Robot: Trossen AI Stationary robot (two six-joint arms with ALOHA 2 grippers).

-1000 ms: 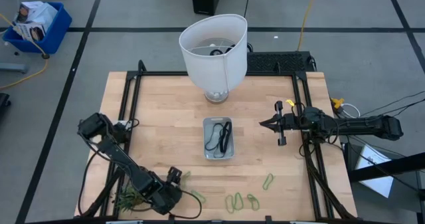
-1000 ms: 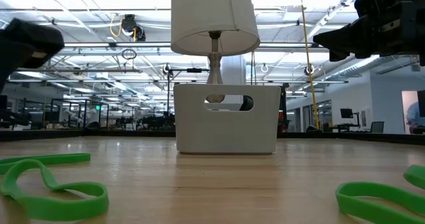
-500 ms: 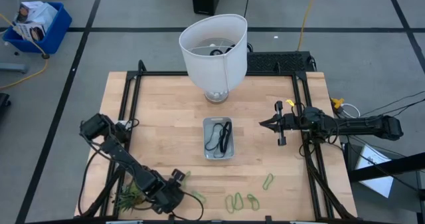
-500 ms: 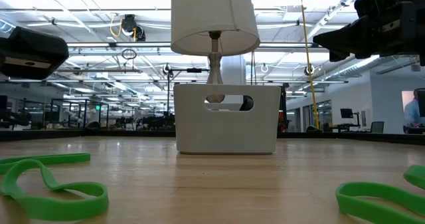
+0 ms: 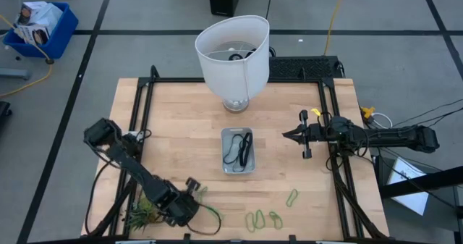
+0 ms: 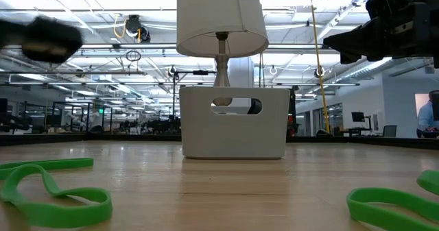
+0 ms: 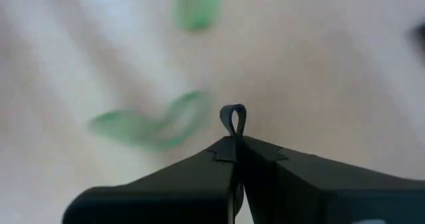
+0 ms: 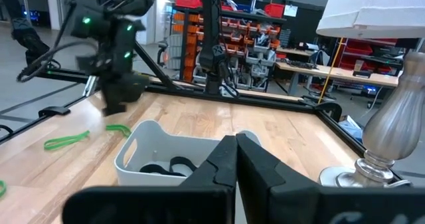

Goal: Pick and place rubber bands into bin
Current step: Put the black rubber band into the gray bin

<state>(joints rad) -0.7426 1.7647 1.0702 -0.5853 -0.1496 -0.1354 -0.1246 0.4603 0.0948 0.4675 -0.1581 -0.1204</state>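
My left gripper (image 5: 194, 200) hovers low over the table's near left part, shut on a dark rubber band (image 7: 233, 117). Loose green rubber bands (image 5: 255, 220) (image 5: 292, 197) lie to its right near the front edge, and four show in the low view (image 6: 48, 193) (image 6: 391, 205). The light grey bin (image 5: 239, 151) stands at the table's middle, with dark bands lying in it (image 8: 171, 165). My right gripper (image 5: 286, 135) waits shut in the air to the right of the bin. My left gripper pinches the dark rubber band between its two shut fingertips. A small loop of the band (image 7: 233, 115) sticks out past the tips. The fingers come from above, slanting down. A thin dark loop (image 5: 211, 216) trails from the gripper toward the near edge.
A white lamp (image 5: 233, 52) stands behind the bin at the table's far side. A spiky green plant (image 5: 141, 213) lies by my left arm at the near left corner. A black frame (image 5: 145, 114) borders the table on the left and right.
My left gripper has shut on the dark band near the table's front left. The arm has shifted slightly and shows blurred in the low view.
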